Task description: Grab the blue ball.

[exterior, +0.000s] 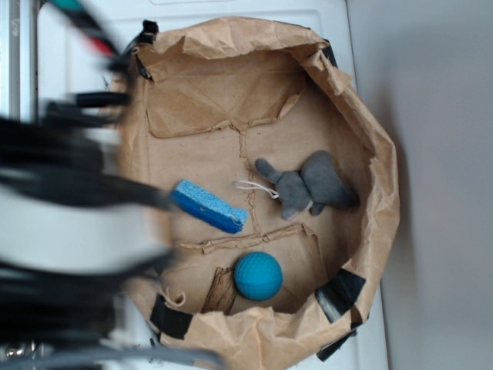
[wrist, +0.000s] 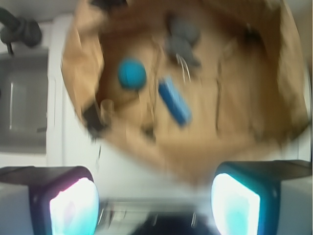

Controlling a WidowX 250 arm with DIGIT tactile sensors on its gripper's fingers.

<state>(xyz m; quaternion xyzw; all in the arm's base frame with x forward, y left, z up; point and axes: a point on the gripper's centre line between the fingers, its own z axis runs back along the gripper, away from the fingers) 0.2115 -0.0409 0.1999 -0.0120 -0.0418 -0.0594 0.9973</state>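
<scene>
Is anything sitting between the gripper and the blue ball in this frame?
Nothing visible blocks it. In the wrist view the open gripper is above the bag's near rim, and the blue ball lies uncovered on the paper bag floor. The blue block lies beside it, apart.

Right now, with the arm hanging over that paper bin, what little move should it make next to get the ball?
Probably shift the gripper over the round teal-blue ball before descending. In the wrist view the fingers are spread wide and empty outside the crumpled brown paper bin, with the ball away to the left.
</scene>
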